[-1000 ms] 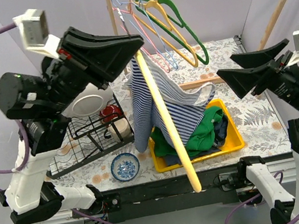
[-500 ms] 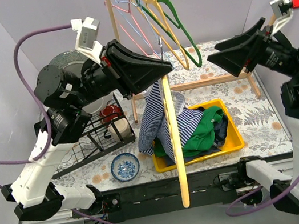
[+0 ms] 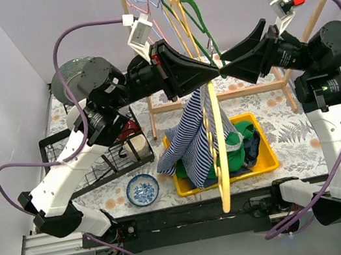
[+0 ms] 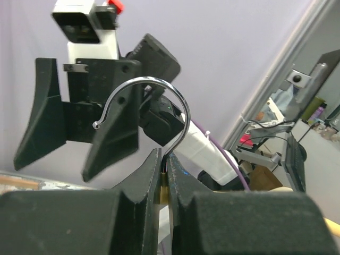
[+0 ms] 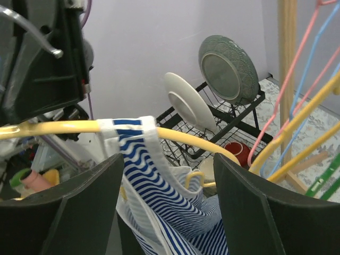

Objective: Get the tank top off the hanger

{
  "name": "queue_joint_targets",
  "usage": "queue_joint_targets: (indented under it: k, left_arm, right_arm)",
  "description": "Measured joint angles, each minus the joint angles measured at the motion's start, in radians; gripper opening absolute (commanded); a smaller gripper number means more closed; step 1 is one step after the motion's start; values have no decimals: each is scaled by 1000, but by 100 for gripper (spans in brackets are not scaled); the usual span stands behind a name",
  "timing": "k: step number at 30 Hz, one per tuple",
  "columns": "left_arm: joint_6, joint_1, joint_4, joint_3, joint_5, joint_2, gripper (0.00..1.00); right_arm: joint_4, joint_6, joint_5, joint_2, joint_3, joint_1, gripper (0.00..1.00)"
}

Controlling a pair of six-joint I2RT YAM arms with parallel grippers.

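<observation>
- Top external view is showing us the left claw [image 3: 211, 79] up high over the table, squeezing shut on the neck of the yellow hanger [image 3: 221, 158].
- We are looking through the left wrist camera too. The silver hook [image 4: 146, 78] is sticking up out of the pinched fingers, so the grip is sitting right under the hook.
- The yellow hanger is hanging down from that claw, with its long bar pointing down and toward the near edge of the table.
- The striped tank top [image 3: 192, 140] is draping over the hanger, and its bottom is drooping toward the yellow bin [image 3: 268, 162] of clothes.
- The right claw [image 3: 228, 70] is standing wide open with nothing in it. It is facing the left claw, and their tips are close together.
- We are finding the tank top just below the right claw, so that arm is the free one and the nearer one for pulling.
- Through the right wrist camera, the hanger bar is running side to side across the gap of the open fingers, and a striped strap [image 5: 130, 127] is looping over it.
- We are thinking the right claw should be pinching the cloth beside the bar, not the bar, then sliding the strap off toward the bar's end.
</observation>
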Motion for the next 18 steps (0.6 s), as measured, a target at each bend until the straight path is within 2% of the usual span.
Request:
queue_joint_targets:
  k: [6,13,16,17,18]
  left_arm:
    - [0,8,-13,30,-23,56,0]
    - [-9,14,-8,47,-25,76,0]
    - [-20,14,8,47,-23,78,0]
    - [-23,14,13,47,-23,78,0]
    - [-27,14,19,47,-21,79,0]
  right_arm:
    - [241,76,-68,-13,-120,39,71]
    - [308,77,-73,-21,-151,75,68]
    - [280,41,-45,-29,-151,89,54]
    - [266,26,-32,-30,-151,90,44]
    - [251,14,-19,-32,-151,94,41]
